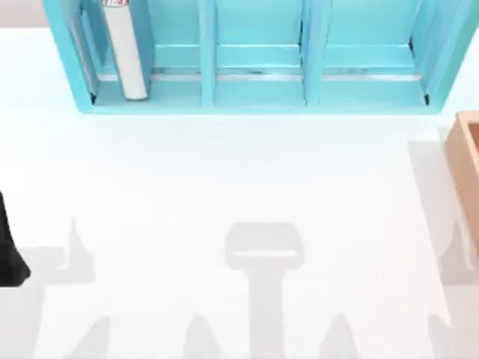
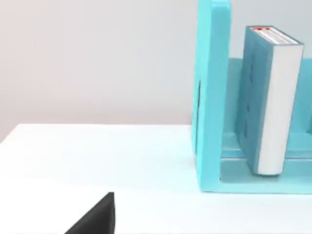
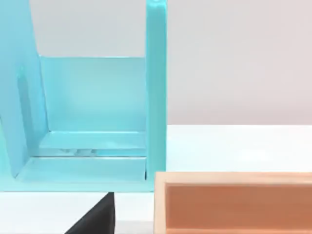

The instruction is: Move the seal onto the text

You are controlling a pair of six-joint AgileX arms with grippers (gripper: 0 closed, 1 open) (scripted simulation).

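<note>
The seal and the text are out of view. A black part of my left gripper (image 2: pixel 97 217) shows in the left wrist view, low over the white table and facing the left end of the teal shelf unit (image 2: pixel 213 97). The left arm (image 1: pixel 9 247) is a dark shape at the table's left edge in the top view. A black part of my right gripper (image 3: pixel 97 214) looks at the shelf unit's right end (image 3: pixel 156 92) and at a tan wooden box (image 3: pixel 234 202) close in front of it.
The teal shelf unit (image 1: pixel 258 93) with compartments spans the back of the table. An upright book with a grey-teal cover, white page edges and a red label on top (image 2: pixel 273 97) stands in its left compartment (image 1: pixel 127 52). The tan box (image 1: pixel 468 168) sits at the right edge.
</note>
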